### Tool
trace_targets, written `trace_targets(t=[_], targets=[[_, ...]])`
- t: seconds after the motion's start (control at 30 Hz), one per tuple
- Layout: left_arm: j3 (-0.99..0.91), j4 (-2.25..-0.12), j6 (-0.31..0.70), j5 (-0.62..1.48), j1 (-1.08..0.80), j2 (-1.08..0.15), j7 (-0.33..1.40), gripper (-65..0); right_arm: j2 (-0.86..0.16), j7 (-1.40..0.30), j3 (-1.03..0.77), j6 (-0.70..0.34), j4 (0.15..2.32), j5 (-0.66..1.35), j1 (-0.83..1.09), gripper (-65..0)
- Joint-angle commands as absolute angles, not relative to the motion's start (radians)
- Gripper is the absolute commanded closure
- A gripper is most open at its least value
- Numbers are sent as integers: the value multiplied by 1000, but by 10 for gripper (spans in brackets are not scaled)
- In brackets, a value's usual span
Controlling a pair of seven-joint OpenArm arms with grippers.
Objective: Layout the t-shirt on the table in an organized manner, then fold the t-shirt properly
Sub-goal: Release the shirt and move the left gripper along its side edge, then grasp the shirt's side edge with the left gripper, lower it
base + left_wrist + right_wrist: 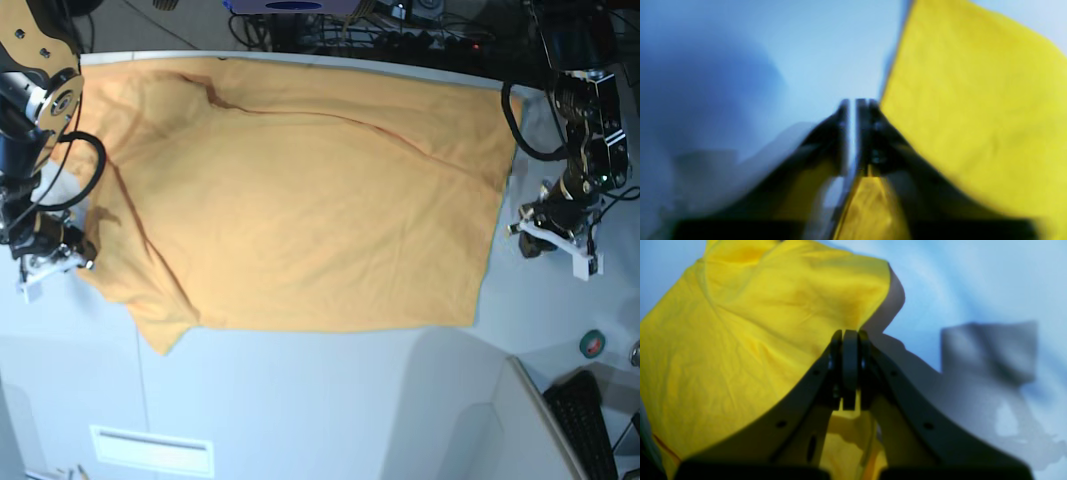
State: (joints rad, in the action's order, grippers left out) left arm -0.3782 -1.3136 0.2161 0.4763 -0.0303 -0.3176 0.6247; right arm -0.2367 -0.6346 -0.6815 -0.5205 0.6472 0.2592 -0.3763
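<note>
Nothing legible here, no words, numbers or brand marks readable on the t-shirt [300,200], on the table [300,400], or on either arm's housing in any view, and the left wrist view is blurred.

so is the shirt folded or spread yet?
Spread: the shirt lies open across the table, one layer showing, a few creases, no fold.

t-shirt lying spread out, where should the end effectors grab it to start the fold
Probably the two side edges. The t-shirt lies spread flat on the table, so thin hems suit a low pinch: left end effector from its side, right end effector at the sleeve edge.
</note>
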Motion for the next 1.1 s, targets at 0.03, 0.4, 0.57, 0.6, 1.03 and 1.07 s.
trace_targets(t=[0.03, 0.4, 0.57, 0.6, 1.03, 1.07], targets=[[-380, -1276, 223, 461, 47, -325, 633, -395, -252, -622, -682, -527, 664, 274, -401, 0], [-217, -860, 228, 438, 289, -306, 634, -352, -257, -622, -682, -529, 664, 274, -401, 0], [-206, -857, 225, 440, 286, -288, 622, -347, -259, -622, -682, -535, 665, 274, -401, 0], [-216, -857, 225, 440, 286, -288, 624, -331, -259, -622, -682, -535, 665, 274, -401, 0], [-219, -947, 225, 438, 246, -286, 624, 0, -259, -622, -682, -536, 665, 274, -400, 0], [-220, -990, 223, 438, 226, -286, 624, 0, -259, -622, -682, -536, 665, 274, -400, 0]])
